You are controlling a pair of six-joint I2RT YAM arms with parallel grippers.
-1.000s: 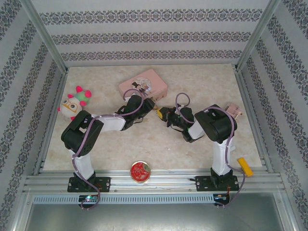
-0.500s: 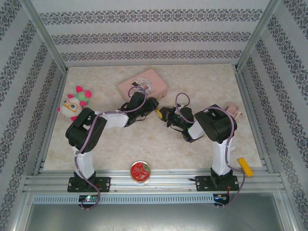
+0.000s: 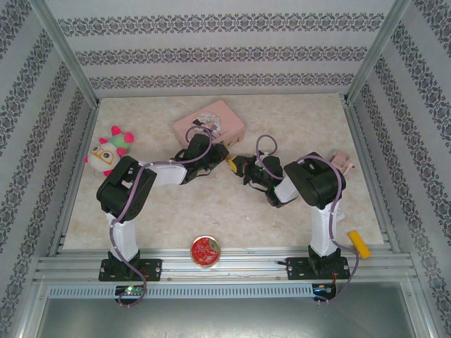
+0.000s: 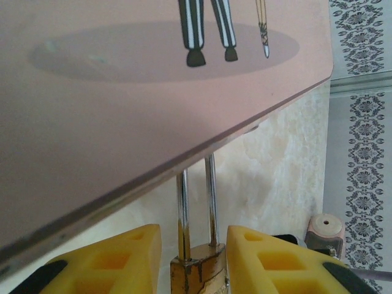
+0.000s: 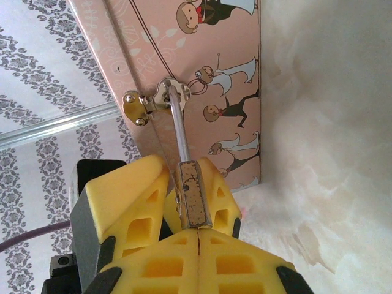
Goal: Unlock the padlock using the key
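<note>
Left arm [image 3: 162, 176] reaches from its base at the near edge, low and stretched toward the middle of the surface [image 3: 296, 120]. The right arm [image 3: 310, 183] is folded at the elbow, its wrist turned inward toward the left arm's. The left claw [image 4: 194, 236] is spread narrowly and straddles the padlock [image 4: 197, 269]: one finger sits just beside the body and a sliver of gap shows at the other. The right claw [image 5: 199, 233] has its fingers pressed together, tips right under the padlock body; cannot tell whether anything is pinched between them. The padlock is small, brass and scuffed. Its thin shackle [image 4: 211, 196] runs through the hasp [image 5: 147, 101] on the near side of the pink tin [image 3: 225, 123], which lies mid-surface toward the far edge.
</note>
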